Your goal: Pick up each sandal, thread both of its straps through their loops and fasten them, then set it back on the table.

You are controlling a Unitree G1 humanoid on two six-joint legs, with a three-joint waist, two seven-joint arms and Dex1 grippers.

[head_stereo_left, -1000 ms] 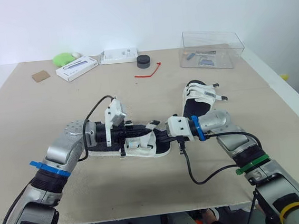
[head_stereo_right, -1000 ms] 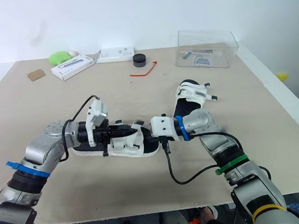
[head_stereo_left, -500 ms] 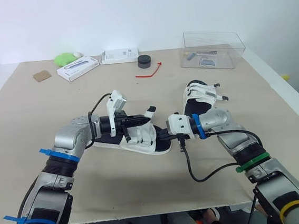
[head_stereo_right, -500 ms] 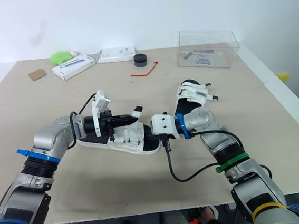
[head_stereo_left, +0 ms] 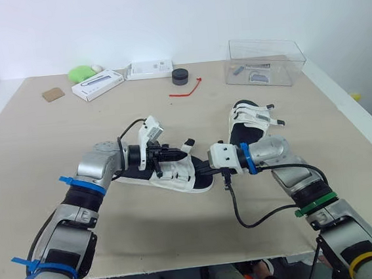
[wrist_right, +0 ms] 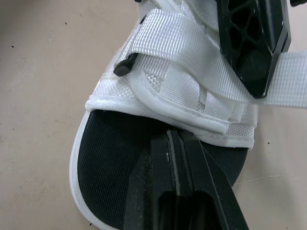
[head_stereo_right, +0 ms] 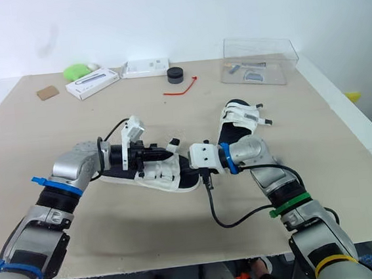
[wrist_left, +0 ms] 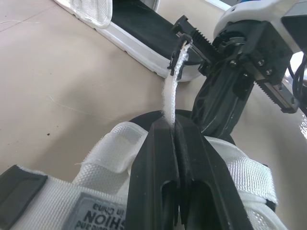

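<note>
My left gripper (wrist_left: 172, 125) is clamped on one strap (wrist_left: 171, 91). Opposite it, my right gripper (wrist_right: 175, 136) is closed, seemingly pinching the sandal (wrist_right: 110, 143) toe.

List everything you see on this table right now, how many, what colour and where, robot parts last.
white-strapped sandal with black footbed: one, table middle, between both end effectors
second white-and-black sandal: one, right of the first
white woven straps: two, on the first sandal
clear plastic box: one, far right, small items inside
black round puck: one, far centre
red tie: one, near the puck
white flat box: one, left of the puck
white long box: one, far left
green object: one, far left
brown cardboard square: one, far left
beige table: one
left end effector: black, shut on one strap
right end effector: black, shut, at the first sandal's footbed
</note>
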